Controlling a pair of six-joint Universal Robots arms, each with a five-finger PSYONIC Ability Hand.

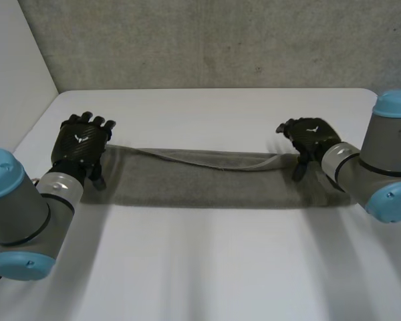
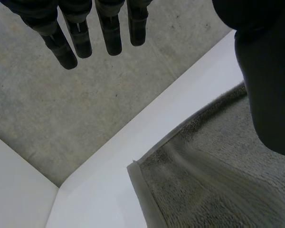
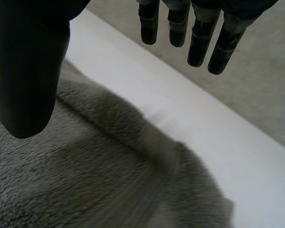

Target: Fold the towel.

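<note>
A grey towel [image 1: 187,177] lies folded into a long narrow strip across the middle of the white table [image 1: 207,267]. My left hand [image 1: 81,142] hovers over the strip's left end, fingers [image 2: 80,33] straight and apart from the thumb, holding nothing. Under its palm the towel [image 2: 218,180] shows a folded corner. My right hand [image 1: 311,137] hangs over the strip's right end, fingers [image 3: 199,38] straight, thumb spread wide, nothing in it. Below that hand the towel [image 3: 85,175] lies rumpled on the table.
A grey textured wall [image 1: 220,40] rises behind the table's far edge. A white panel [image 1: 13,60] stands along the left side. Bare white tabletop stretches in front of the towel toward me.
</note>
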